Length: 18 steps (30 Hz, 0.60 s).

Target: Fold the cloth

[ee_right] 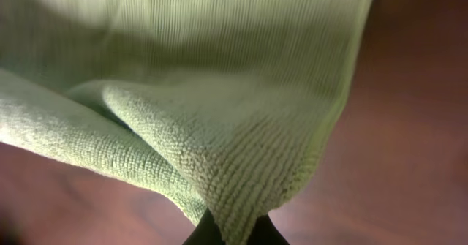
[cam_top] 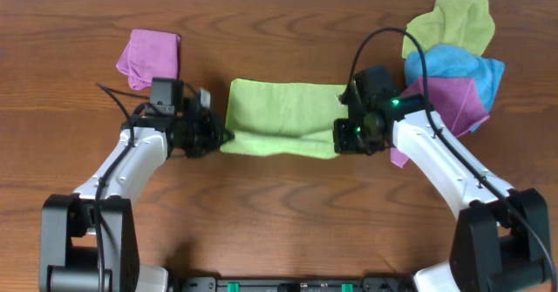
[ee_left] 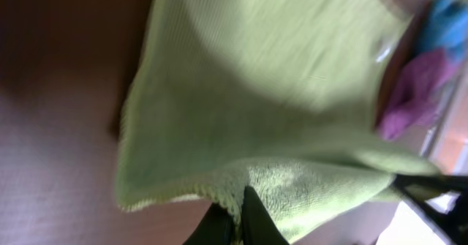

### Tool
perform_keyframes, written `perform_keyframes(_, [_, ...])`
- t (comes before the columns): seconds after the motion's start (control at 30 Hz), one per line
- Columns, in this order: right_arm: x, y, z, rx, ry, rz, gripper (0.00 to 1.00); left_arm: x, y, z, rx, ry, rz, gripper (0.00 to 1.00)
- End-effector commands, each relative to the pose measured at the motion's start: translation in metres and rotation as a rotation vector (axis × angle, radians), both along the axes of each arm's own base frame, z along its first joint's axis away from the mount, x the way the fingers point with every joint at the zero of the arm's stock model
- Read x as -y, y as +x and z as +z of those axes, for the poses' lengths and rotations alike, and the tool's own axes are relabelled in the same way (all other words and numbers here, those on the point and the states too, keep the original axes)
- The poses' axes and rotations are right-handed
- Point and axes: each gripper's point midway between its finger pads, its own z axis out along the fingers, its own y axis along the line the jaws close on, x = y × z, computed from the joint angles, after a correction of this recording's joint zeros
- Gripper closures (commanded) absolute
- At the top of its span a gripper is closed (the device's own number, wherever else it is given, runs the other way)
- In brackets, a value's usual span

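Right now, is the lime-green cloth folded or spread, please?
Mid-fold: the cloth lies flat, near edge pinched up by left gripper and right gripper.

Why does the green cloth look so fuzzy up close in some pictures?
Left wrist view: the cloth is very near the lens and smeared soft, with a bright patch up top. Right wrist view: the near loops are sharp, the far part blurs. Overhead view: everything but the moving grippers is sharp and evenly lit.

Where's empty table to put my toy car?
Bare table lies on the robot's side of the lime-green cloth, and on its far side, between the lone purple cloth and the cloth pile. Crowded: the far right corner, and the cloth's ends, where the left gripper and right gripper pinch it.
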Motion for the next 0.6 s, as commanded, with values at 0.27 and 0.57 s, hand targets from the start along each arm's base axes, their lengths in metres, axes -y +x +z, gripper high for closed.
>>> perform_keyframes(0.27, [0.015,0.066,0.016,0.286,-0.098,-0.102,0.98,-0.020,0.068,0.028,0.201,0.024,0.253,0.94])
perform_keyframes(0.57, [0.018,0.091,-0.014,0.309,-0.128,-0.125,0.99,-0.010,0.094,0.018,0.293,0.077,0.280,0.94])
